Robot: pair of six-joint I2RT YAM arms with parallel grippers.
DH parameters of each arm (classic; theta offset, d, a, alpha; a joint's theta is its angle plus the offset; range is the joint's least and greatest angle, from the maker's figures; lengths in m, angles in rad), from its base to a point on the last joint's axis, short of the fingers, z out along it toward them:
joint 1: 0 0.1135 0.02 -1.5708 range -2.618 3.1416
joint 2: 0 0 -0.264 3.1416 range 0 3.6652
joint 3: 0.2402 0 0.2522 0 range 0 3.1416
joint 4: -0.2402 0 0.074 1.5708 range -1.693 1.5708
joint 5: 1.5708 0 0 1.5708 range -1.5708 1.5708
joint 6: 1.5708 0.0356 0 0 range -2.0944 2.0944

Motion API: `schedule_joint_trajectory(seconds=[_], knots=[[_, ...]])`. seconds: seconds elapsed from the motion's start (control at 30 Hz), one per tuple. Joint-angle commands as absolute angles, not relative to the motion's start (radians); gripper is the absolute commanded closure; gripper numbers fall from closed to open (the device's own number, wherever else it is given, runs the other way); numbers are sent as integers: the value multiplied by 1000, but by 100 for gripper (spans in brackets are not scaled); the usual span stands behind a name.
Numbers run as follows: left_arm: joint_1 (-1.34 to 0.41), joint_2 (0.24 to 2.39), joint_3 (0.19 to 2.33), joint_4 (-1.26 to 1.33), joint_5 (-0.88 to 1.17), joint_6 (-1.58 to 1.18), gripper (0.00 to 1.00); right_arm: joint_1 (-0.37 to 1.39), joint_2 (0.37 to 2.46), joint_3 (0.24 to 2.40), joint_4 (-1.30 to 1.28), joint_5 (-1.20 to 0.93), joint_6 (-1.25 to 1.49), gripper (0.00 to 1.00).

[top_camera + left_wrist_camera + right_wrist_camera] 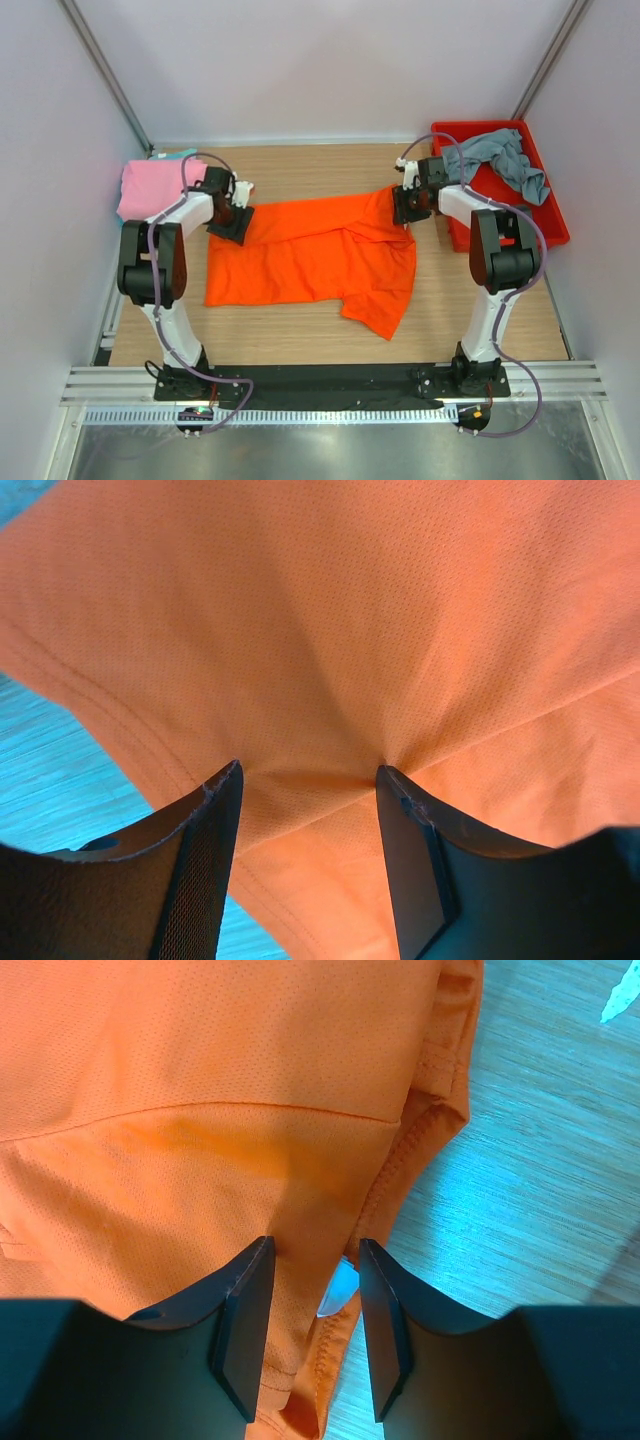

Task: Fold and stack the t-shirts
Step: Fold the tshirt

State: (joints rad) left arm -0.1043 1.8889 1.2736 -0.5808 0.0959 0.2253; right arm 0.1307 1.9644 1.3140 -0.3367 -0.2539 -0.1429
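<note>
The bright orange t-shirt (pixel 310 250) lies spread across the table's middle, with its far part folded over and a sleeve hanging toward the near edge. My left gripper (pixel 232 224) is down on its far left corner. In the left wrist view this gripper (pixel 308 770) is open, its tips pressed into the orange cloth (pixel 330 630), which puckers between them. My right gripper (pixel 408 208) sits on the shirt's far right end. Its jaws (pixel 315 1242) stand open astride the collar seam (pixel 425 1125) and a white tag (pixel 340 1290). A pink t-shirt (pixel 148 188) lies far left over a teal one (pixel 178 153).
A red plastic bin (pixel 548 215) stands at the far right with a grey-blue t-shirt (pixel 510 160) crumpled inside it. Bare wooden tabletop (pixel 300 170) shows beyond the orange shirt, and grey walls close the table on three sides.
</note>
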Motion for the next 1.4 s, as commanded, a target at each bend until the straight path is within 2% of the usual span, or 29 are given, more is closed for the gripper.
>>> schedule_joint_trajectory(seconds=[0.0, 0.13, 0.6, 0.97, 1.37], knots=[[-94, 1806, 1311, -586, 104, 213, 43, 132, 1898, 1327, -330, -261, -138, 55], [-95, 1822, 1365, -591, 109, 184, 43, 132, 1861, 1363, -347, -264, -143, 55], [-95, 2009, 1519, -634, 58, 137, 45, 132, 2006, 1463, -385, -245, -127, 55], [-94, 2138, 1709, -709, 32, 120, 45, 130, 2140, 1600, -468, -88, -120, 55], [-95, 2313, 1943, -795, 58, 83, 47, 117, 2215, 1664, -509, -26, -98, 56]])
